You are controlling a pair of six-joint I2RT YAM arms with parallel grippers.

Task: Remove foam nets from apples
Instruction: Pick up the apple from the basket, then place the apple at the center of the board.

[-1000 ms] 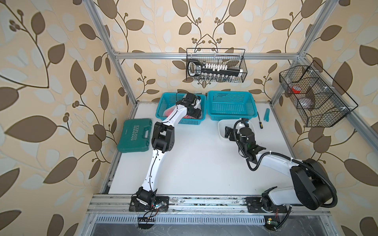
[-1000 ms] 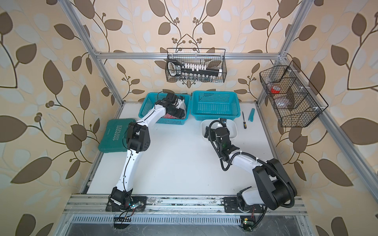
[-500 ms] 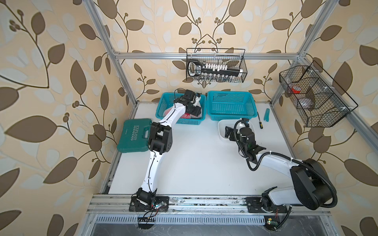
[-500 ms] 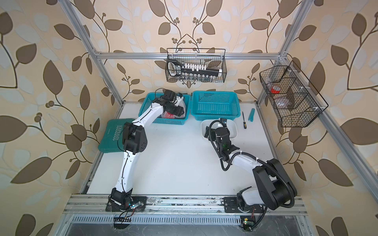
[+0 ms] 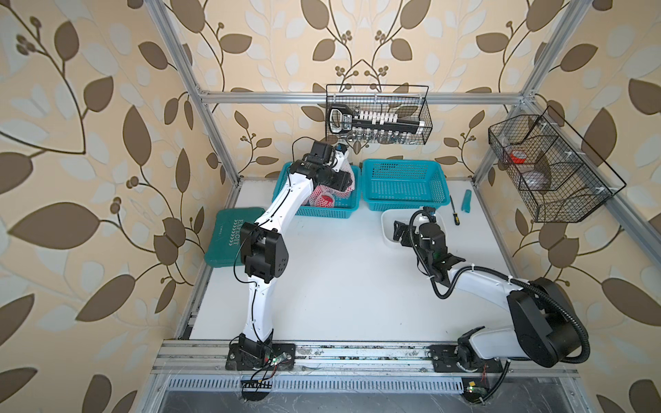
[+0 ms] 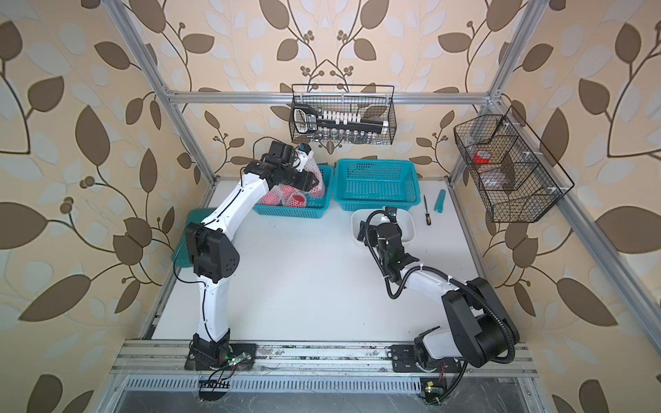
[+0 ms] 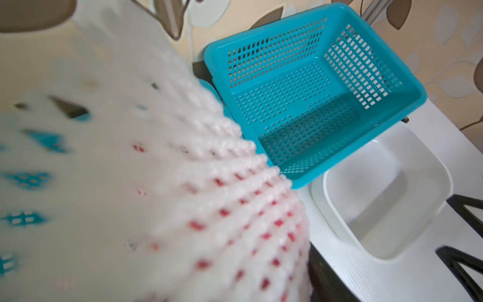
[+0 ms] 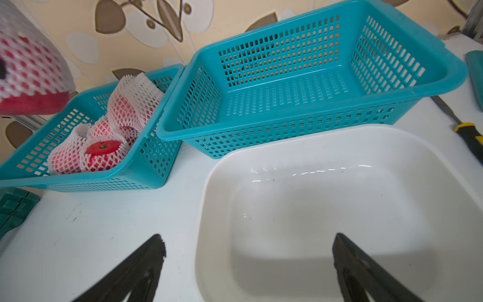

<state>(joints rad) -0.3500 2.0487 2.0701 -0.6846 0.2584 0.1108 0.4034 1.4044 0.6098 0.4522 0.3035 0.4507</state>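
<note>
Hovering at eleven o'clock, left gripper (image 5: 343,166) clamped a netted apple (image 8: 28,65); right gripper (image 8: 248,238) gaped empty over the tray (image 8: 313,136).

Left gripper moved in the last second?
Yes: the left gripper rose out of the teal apple basket toward the wire rack, lifting a netted apple.

two teal baskets (image 5: 406,204) stand side by side at the far edge; a white tray (image 5: 388,229) lies just nearer, a screwdriver (image 5: 454,211) to its right, a green case (image 5: 229,232) far left.
</note>
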